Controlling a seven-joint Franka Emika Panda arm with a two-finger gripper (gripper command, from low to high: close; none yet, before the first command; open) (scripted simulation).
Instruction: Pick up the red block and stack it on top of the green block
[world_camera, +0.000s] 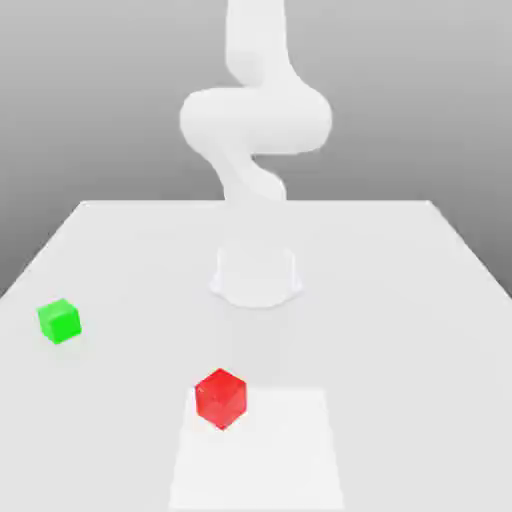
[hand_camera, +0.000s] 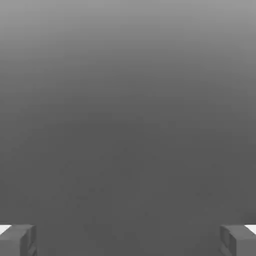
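Claw (hand_camera: 128, 241) wide and empty, presumably for red block (world_camera: 221, 399); both it and green block (world_camera: 60, 321) apart from claw.

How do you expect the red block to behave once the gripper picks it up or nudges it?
The red block looks like a rigid cube, so it would probably keep its shape when squeezed. Its flat faces suggest it would slide rather than roll if nudged. Being about as tall as it is wide, it seems unlikely to tip easily.
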